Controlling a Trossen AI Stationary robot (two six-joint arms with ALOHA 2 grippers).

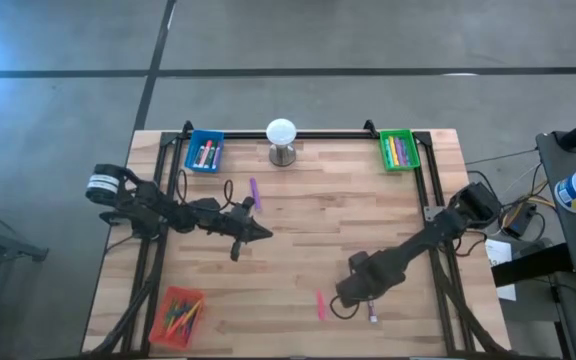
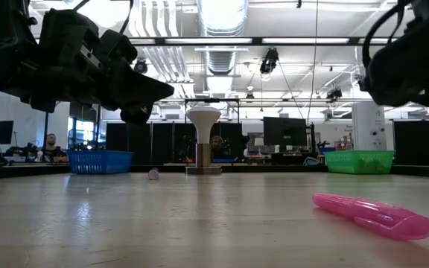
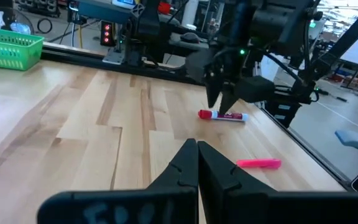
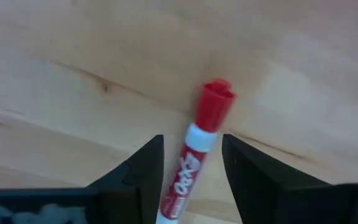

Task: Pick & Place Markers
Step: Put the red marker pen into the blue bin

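table (image 1: 298, 240) | red-capped marker (image 4: 194, 155) between open right end effector (image 4: 191, 165) fingers

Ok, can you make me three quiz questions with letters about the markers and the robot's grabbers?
1. Where is the red-capped marker?
A. In the blue tray
B. Between the right gripper's fingers
C. Beside the white ball

2. What colour is the tray at the far right corner?
A. Green
B. Red
C. Yellow

3. How is the left gripper?
A. Wide open
B. Holding a marker
C. Shut, empty

Answers: 1 B, the right wrist view shows it lying on the table in the gap; 2 A, the high view shows green; 3 C, its fingers meet with nothing between.
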